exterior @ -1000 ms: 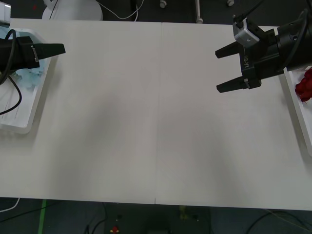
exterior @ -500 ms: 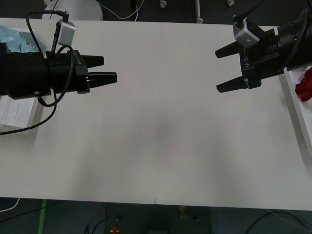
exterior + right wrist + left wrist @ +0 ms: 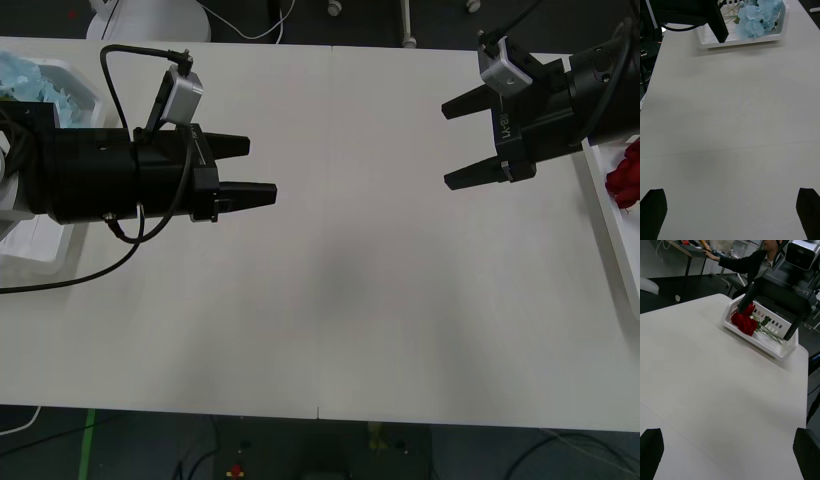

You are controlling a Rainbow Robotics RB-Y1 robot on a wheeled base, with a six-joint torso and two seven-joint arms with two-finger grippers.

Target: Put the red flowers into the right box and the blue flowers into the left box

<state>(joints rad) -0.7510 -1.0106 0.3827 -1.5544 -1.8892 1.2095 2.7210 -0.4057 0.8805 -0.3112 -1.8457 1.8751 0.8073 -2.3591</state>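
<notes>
— Black left gripper (image 3: 248,171)?
— I see it level over the table (image 3: 330,300), fingers parted, empty.
— Right gripper (image 3: 455,143)?
— Spread wide, empty too. Blue flowers (image 3: 759,17) lie in the left box (image 3: 752,38); red flowers (image 3: 745,320) in the right box (image 3: 769,347).

left gripper (image 3: 255,168) (jaws parted), right gripper (image 3: 452,144) agape
</notes>
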